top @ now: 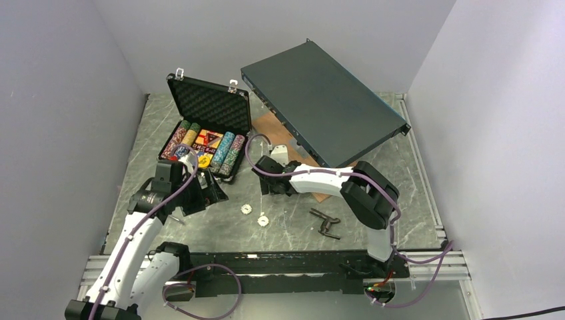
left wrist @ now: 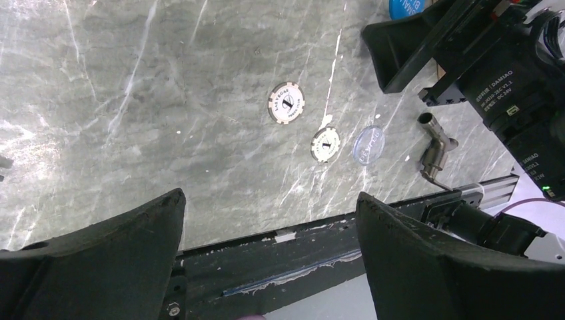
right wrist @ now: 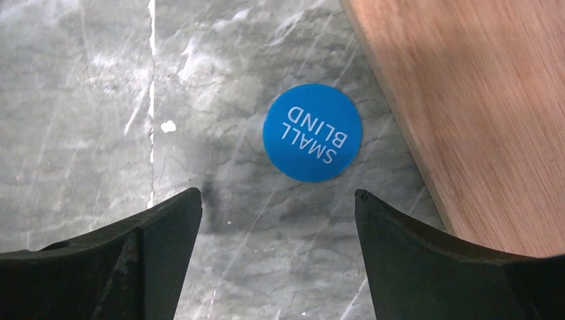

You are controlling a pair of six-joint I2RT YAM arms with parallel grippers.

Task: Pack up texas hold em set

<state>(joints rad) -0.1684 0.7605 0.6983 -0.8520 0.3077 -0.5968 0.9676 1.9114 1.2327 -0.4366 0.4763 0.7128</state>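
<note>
Here, open briefcase [top: 212, 107], long axis left-right, hinge side rearward; left tool [left wrist: 270, 207], right tool [right wrist: 278, 200] spread.

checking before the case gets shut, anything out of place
Yes. Two white chips and a clear disc lie loose on the table, and the blue small blind disc lies beside the wooden board, all outside the open briefcase.
</note>
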